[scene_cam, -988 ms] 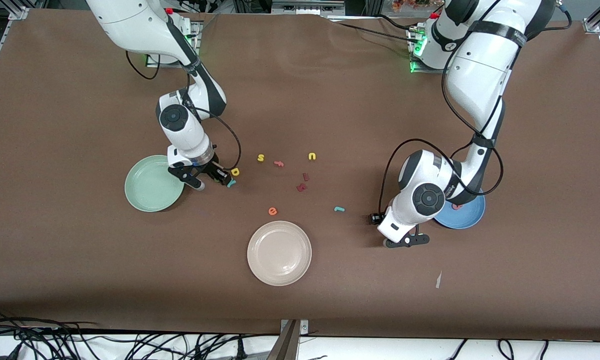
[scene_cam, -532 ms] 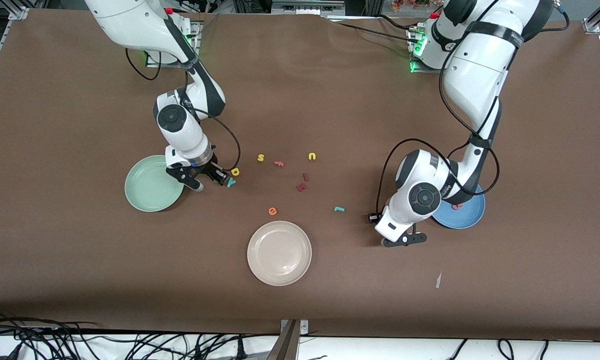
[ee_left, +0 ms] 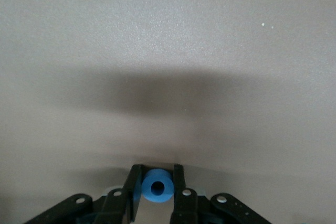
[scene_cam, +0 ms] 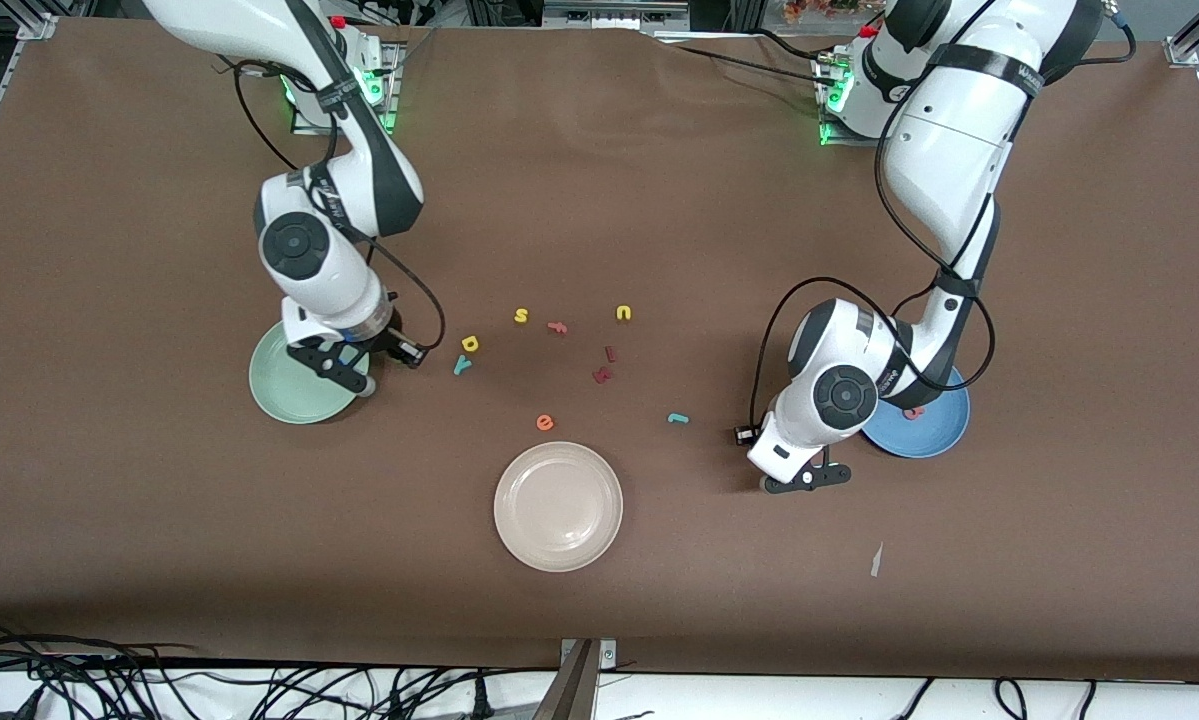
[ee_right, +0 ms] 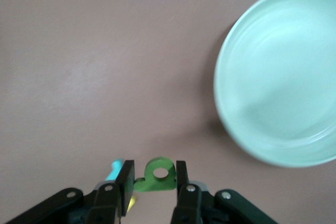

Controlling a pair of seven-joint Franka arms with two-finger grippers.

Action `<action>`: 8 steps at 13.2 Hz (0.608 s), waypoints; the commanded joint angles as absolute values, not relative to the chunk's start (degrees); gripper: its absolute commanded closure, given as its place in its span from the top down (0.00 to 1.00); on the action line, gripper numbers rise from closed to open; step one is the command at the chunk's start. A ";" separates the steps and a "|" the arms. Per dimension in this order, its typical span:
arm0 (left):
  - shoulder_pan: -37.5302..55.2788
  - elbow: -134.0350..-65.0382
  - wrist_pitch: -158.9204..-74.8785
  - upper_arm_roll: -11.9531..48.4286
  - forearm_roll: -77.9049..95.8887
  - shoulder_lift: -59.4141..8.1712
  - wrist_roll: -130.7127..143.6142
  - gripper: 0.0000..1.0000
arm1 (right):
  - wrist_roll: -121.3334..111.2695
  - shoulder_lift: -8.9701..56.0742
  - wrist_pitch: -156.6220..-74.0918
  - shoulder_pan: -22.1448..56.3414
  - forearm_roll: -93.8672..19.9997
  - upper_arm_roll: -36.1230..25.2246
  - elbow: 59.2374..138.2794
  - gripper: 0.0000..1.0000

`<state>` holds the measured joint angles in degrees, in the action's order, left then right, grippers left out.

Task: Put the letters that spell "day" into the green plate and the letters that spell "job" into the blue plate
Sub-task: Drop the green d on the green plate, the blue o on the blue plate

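My right gripper (scene_cam: 344, 368) hangs over the rim of the green plate (scene_cam: 294, 385) on the side toward the letters. It is shut on the dark green "a" (ee_right: 159, 176), with the green plate (ee_right: 278, 72) close by. The yellow "d" (scene_cam: 469, 343) and teal "y" (scene_cam: 461, 365) lie on the table beside that plate. My left gripper (scene_cam: 807, 480) is low at the table, beside the blue plate (scene_cam: 924, 435) and nearer the front camera. It is shut on the blue ring "o" (ee_left: 157, 185). The salmon "b" (scene_cam: 914, 411) lies in the blue plate. The teal "j" (scene_cam: 677, 418) lies mid-table.
A cream plate (scene_cam: 557, 506) sits nearest the front camera. Loose letters lie mid-table: a yellow "s" (scene_cam: 521, 315), a yellow "u" (scene_cam: 623, 313), an orange "e" (scene_cam: 545, 422), a salmon letter (scene_cam: 557, 326) and two dark red ones (scene_cam: 605, 366).
My right gripper has moved from beside the "d" and "y" to the green plate's rim, carrying the green "a". My left gripper has closed on the blue "o" and shifted slightly.
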<state>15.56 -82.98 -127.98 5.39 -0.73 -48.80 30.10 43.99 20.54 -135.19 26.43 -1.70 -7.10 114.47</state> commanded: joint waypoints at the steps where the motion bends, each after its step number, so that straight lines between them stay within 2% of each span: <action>1: 15.12 -82.27 -127.27 5.01 0.88 -48.34 29.18 0.12 | 32.48 19.34 -132.28 26.37 -2.11 -12.11 114.17 0.22; 4: 12.23 -81.39 -121.49 5.18 0.62 -46.85 27.00 0.08 | 24.54 18.90 -131.31 26.28 -2.11 -15.81 114.52 0.24; 5: 10.65 -80.78 -119.29 5.27 1.05 -45.80 21.94 0.08 | 23.04 18.90 -131.57 26.28 -2.11 -16.60 114.87 0.27; 8: 5.73 -80.95 -113.14 5.01 2.73 -42.99 8.04 0.08 | 22.50 18.98 -131.49 26.28 -2.55 -17.05 114.87 0.65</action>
